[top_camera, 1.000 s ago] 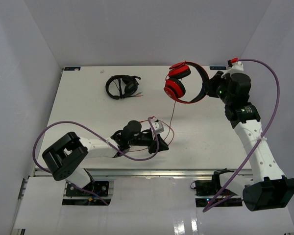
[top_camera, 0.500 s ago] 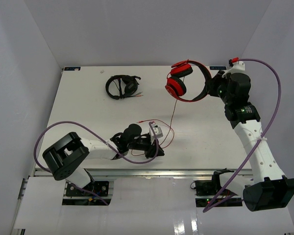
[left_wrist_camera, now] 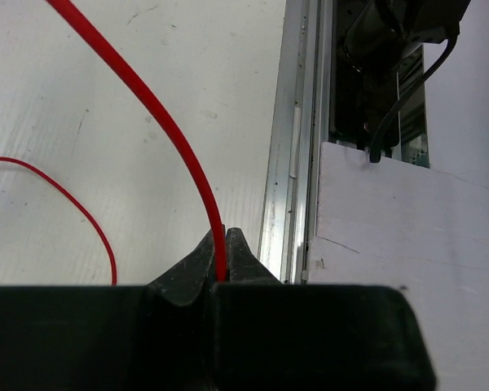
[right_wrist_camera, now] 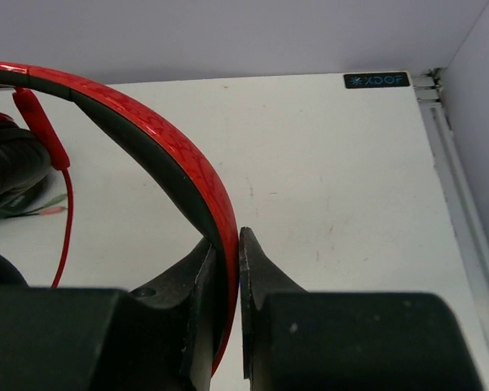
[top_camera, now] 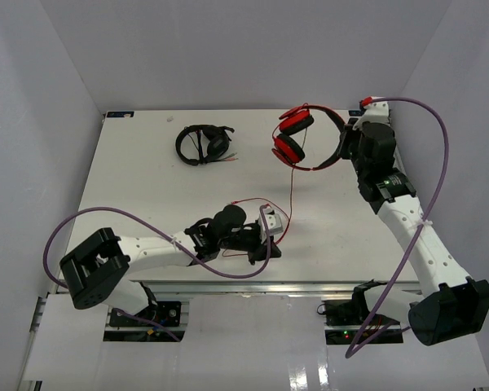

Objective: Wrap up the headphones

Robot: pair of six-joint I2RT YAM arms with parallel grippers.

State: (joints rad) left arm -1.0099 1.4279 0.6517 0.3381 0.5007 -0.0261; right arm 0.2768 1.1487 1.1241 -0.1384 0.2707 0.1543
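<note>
Noted black headphones (top_camera: pixel 202 144) lying toward the table's (top_camera: pixel 147 187) far edge. Pinched the red cable (top_camera: pixel 291 191) between the left gripper's (left_wrist_camera: pixel 221 261) jaws near the front edge. Clamped the right gripper's (right_wrist_camera: pixel 226 252) jaws on the red headphones' (top_camera: pixel 292 148) headband, far right.

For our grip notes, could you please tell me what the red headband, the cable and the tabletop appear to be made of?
The headband: likely hard plastic, glossy red with highlights and a faint embossed pattern; its inner side looks matte black. The cable: thin red rubbery sheath, judging by its loose curves. The tabletop: white, matte, scuffed; perhaps painted board or plastic sheet.
</note>
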